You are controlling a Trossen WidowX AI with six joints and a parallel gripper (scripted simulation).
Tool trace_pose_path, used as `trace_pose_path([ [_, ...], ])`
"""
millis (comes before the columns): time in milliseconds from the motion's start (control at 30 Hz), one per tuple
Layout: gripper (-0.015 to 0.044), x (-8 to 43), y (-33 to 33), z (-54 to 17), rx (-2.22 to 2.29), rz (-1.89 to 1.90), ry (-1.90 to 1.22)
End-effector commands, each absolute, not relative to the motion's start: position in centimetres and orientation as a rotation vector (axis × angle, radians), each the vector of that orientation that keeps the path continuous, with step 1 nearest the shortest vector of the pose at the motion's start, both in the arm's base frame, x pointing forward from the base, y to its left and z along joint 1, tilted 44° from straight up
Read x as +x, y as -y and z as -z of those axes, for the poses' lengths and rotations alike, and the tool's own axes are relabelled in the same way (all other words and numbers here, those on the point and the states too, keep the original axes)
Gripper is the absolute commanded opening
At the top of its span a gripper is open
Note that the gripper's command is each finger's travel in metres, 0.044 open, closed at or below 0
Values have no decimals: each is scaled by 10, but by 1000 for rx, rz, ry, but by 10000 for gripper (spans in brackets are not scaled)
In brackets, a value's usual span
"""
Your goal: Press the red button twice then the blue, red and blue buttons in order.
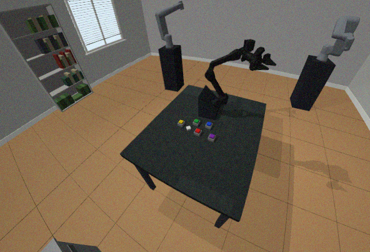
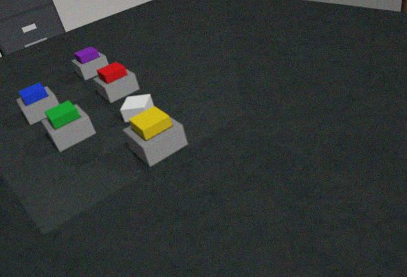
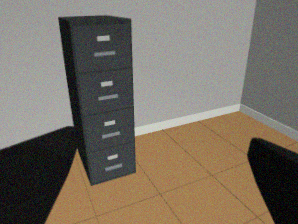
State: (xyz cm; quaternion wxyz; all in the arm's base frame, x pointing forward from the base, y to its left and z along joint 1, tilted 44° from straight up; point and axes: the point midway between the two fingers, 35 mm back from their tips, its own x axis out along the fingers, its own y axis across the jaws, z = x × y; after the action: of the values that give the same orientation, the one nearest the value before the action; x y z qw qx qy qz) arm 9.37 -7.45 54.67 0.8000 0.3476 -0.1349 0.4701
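Note:
The red button (image 1: 197, 131) (image 2: 112, 72) sits on a grey base on the dark table. The blue button (image 1: 209, 124) (image 2: 33, 93) sits on its own grey base, nearer the arm's base. Both caps stand raised. A small white block (image 1: 188, 127) (image 2: 137, 103) lies between the red and yellow buttons. My gripper (image 1: 272, 63) (image 3: 164, 141) is open and empty, high above the table and off to the side of the buttons. The wrist view shows both fingers wide apart and no button.
A green button (image 1: 196, 121) (image 2: 62, 114) stands beside the blue one. A yellow button (image 1: 181, 122) (image 2: 150, 123) is close to the white block. A purple button (image 1: 212, 136) (image 2: 87, 55) stands near the red one. A filing cabinet (image 3: 105, 107) stands on the floor away from the table.

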Motion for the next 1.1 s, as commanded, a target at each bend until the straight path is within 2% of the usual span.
trace_pose_path([
  [0, 400, 92, 72, -547, 732, -1006, 291],
  [267, 400, 76, -46, -540, 251, -892, 245],
  [567, 400, 147, -155, -471, -207, -749, -28],
  [800, 400, 226, -179, -392, -393, -669, -334],
  [1067, 400, 304, -150, -289, -430, -608, -724],
])
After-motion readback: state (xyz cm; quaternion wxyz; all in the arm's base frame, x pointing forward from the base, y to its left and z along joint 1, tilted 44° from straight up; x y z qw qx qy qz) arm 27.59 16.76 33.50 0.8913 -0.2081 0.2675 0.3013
